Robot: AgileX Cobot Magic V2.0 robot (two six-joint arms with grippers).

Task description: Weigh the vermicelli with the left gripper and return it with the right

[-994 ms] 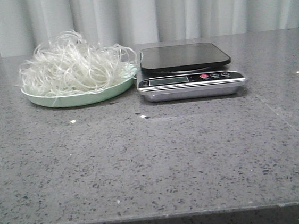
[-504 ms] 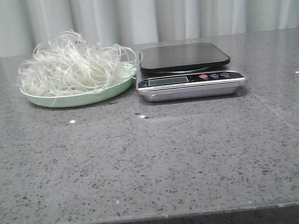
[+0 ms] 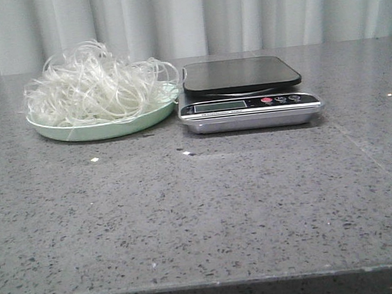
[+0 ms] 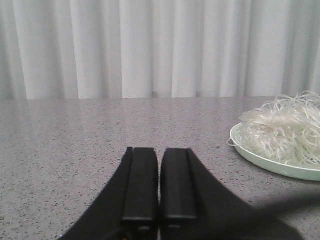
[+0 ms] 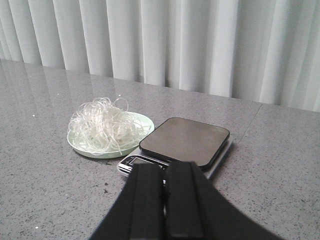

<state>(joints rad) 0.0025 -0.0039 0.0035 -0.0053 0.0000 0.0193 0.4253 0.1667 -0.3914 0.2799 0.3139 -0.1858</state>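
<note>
The vermicelli (image 3: 95, 87) is a fluffy whitish tangle piled on a pale green plate (image 3: 103, 129) at the back left of the table. It also shows in the left wrist view (image 4: 287, 130) and the right wrist view (image 5: 105, 127). A kitchen scale (image 3: 246, 92) with a bare dark platform stands just right of the plate. My left gripper (image 4: 159, 152) is shut and empty, well away from the plate. My right gripper (image 5: 165, 172) is shut and empty, in front of the scale (image 5: 185, 142). Neither gripper shows in the front view.
The grey speckled table (image 3: 202, 209) runs to a front edge near the camera. Small white crumbs (image 3: 95, 160) lie in front of the plate. A pale curtain (image 3: 238, 9) hangs behind the table.
</note>
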